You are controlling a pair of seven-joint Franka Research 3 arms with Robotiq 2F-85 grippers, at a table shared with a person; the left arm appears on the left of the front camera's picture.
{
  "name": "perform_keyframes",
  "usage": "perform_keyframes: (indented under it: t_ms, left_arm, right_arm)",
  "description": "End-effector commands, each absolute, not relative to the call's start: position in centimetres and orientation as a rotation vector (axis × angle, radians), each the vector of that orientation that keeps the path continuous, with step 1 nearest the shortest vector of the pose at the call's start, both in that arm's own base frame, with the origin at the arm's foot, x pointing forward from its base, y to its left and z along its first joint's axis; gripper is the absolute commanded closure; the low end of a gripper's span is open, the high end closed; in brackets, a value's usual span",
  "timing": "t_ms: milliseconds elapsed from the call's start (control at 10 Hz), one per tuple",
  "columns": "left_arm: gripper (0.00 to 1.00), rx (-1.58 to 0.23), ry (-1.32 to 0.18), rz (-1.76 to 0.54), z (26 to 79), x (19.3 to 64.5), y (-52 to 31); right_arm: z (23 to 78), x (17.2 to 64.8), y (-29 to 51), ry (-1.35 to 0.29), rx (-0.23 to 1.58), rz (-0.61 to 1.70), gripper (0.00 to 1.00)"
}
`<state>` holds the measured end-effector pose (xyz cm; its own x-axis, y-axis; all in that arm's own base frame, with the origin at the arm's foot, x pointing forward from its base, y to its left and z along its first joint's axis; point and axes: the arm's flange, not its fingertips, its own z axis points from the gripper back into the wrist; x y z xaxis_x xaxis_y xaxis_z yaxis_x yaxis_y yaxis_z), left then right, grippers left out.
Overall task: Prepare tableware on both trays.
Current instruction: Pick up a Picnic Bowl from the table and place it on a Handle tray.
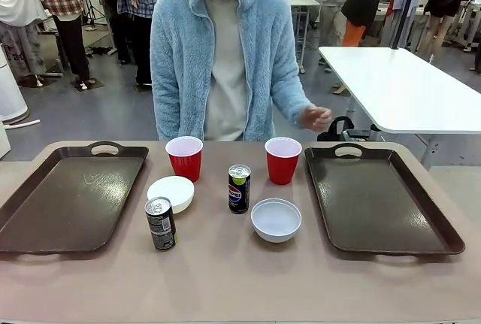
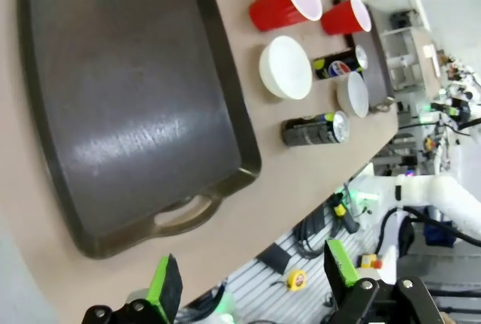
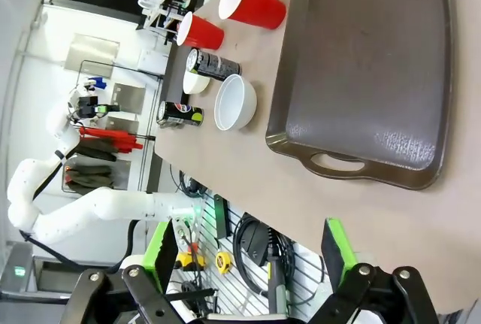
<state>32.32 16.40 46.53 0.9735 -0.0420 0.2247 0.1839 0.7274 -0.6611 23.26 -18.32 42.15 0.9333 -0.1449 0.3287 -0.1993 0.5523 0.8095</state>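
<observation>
Front view: both trays are bare, so I judge the task to be at its first step, with nothing loaded yet. The Pepsi can stands mid-bench. The left cup is behind it to the left and the right cup behind it to the right. The left bowl is near its left side, the right bowl in front-right, and the plain dark can in front-left. The left tray and right tray lie well apart from it on either side.

Left wrist view: the left tool is open and empty. It is off the bench edge by the left tray's handle, far from the Pepsi can.

Right wrist view: the right tool is also open and empty, near the right tray's handle and equally far from the can.

The next move likely calls for reaching inward, closing on one upright piece, and lifting it over a tray rim.
</observation>
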Motion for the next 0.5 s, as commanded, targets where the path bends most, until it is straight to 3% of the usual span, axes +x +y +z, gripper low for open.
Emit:
perform_keyframes:
  t_ms: [0, 100, 400]
  left_arm:
    - [0.0, -0.642, -0.309, -0.184, 46.4, 31.4, 15.4]
    - [0.0, -0.747, -0.2, -0.125, 46.5, 32.3, 16.4]
    - [0.0, -0.747, -0.2, -0.125, 46.5, 32.3, 16.4]
  right_arm:
    - [41.8, 23.3, -18.4, -0.375, 1.0, 0.026, 0.0]
    - [41.8, 23.3, -18.4, -0.375, 1.0, 0.026, 0.0]
    - [41.8, 23.3, -18.4, -0.375, 1.0, 0.026, 0.0]
